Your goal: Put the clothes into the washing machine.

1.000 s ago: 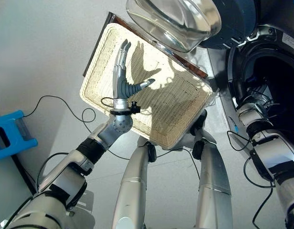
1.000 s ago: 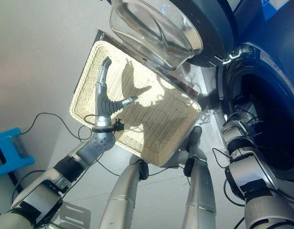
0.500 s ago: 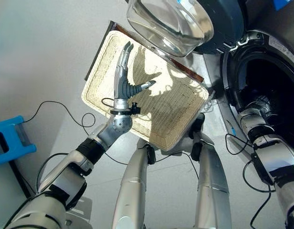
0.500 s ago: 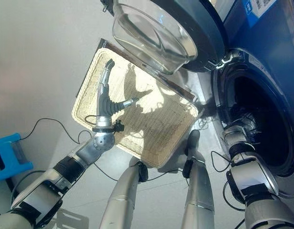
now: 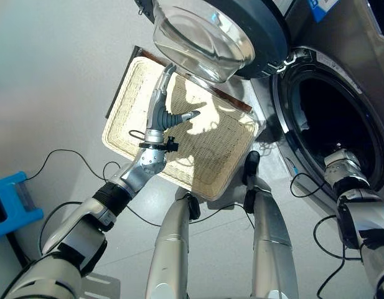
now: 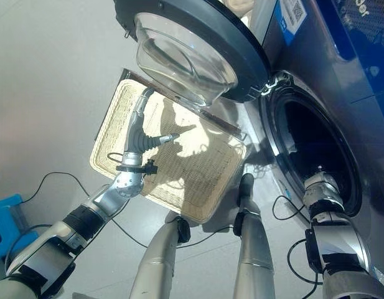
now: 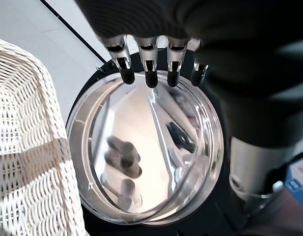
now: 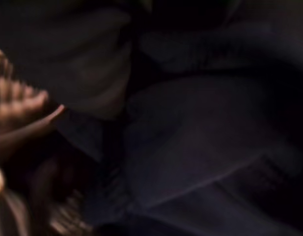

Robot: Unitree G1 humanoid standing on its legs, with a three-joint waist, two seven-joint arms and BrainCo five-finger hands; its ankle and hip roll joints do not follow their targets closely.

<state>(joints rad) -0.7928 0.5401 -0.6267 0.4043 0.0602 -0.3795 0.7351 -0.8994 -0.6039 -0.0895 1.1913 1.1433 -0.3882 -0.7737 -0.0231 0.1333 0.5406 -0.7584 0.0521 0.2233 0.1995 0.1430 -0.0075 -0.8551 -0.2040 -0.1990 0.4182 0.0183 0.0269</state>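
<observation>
- Silver fingers of the left hand [image 5: 162, 103] straight and spread, thumb jutting sideways, held well above the bare weave of the wicker basket [image 5: 132, 140]; holding nothing.
- Seen from the left wrist, dark fingertips [image 7: 150, 77] aimed at the glass bowl of the open washer door [image 7: 146, 147], close to it but not visibly touching.
- Right arm plunged into the washing machine drum [image 5: 332, 118], hand hidden past the rim; impossible to tell whether spread or clenched.
- Dim right wrist view: dark folds of clothes [image 8: 190, 147] lying close ahead, probably already inside the drum, though too murky to say if pinched or released.
- Against a second ago: whole scene slid in both eye views, so camera movement rather than basket movement; right forearm now seated higher at the drum mouth, left hand much as before over the basket.
- Meaning for the task, as a judgement: basket looks emptied, load apparently in the drum, remaining work likely letting go and pulling the right arm out.
- Around: door [image 6: 192, 53] swung wide and hanging over the far edge of the basket; blue stool [image 5: 11, 202] well apart on the floor to the left.
- In the way: door bowl right beside the left fingers, a bump risk on any lift; drum rim tight round the right forearm on withdrawal.
</observation>
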